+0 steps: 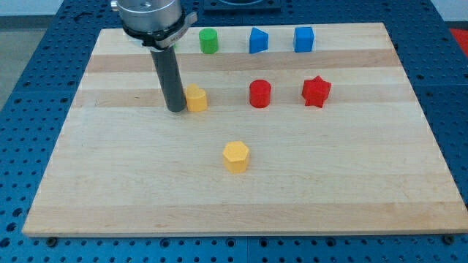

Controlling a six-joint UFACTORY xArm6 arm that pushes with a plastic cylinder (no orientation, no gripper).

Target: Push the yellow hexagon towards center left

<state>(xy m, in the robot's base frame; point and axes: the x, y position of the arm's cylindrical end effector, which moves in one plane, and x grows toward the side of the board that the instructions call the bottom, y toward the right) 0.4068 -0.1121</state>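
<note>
The yellow hexagon lies on the wooden board, a little below the board's middle. My tip stands on the board up and to the left of the hexagon, well apart from it. The tip is right against the left side of another yellow block, shaped like a heart.
A red cylinder and a red star lie in a row to the right of the tip. A green block and two blue blocks lie along the top edge. The arm's body hangs over the top left.
</note>
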